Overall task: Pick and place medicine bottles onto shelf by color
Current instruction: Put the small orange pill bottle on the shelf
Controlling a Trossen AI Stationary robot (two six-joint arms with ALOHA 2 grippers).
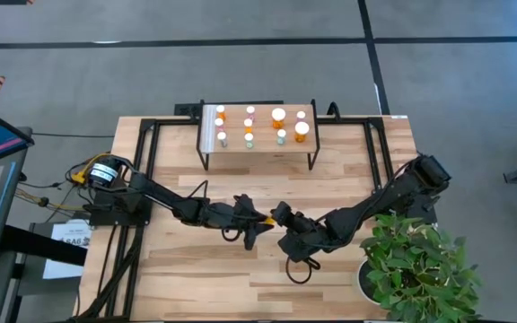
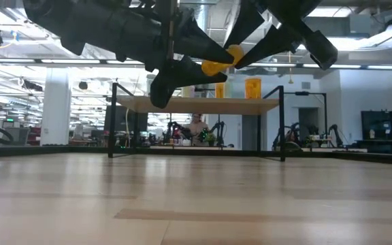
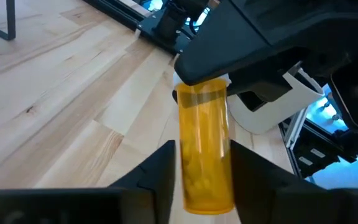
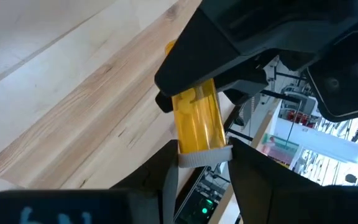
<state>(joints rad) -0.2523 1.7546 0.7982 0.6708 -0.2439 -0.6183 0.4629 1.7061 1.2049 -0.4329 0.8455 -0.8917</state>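
Desk (image 1: 187,287): light wood, black rails along the 9 and 3 o'clock sides.

Shelf (image 1: 264,130): stands at 12 o'clock near the far edge of the desk, wood top on thin black legs. About a dozen white-capped medicine bottles (image 1: 279,115) stand upright on it in loose rows. Orange bodies are mixed with paler ones, and the two widest sit toward the 3 o'clock end.

Potted plant (image 1: 416,265): at 4 o'clock, on the desk corner just beside the right arm.

Left arm (image 1: 164,199): reaches in from 9 o'clock. Right arm (image 1: 393,193): reaches in from 3 o'clock. Both are stretched low toward the desk centre, where they meet tip to tip.

Left gripper (image 3: 202,149): at centre, fingers (image 3: 160,177) pressed against both sides of the orange bottle (image 3: 205,149) along its body.

Right gripper (image 4: 202,152): directly opposite, just on the 3 o'clock side, fingers (image 4: 253,168) clamped on the same bottle's white cap end.

Orange bottle: held between the two grippers, lying roughly level. In the low view it hangs well clear of the desk surface, at about shelf-top height and well apart from the shelf on its 6 o'clock side. Small pale pills show inside through the amber wall.
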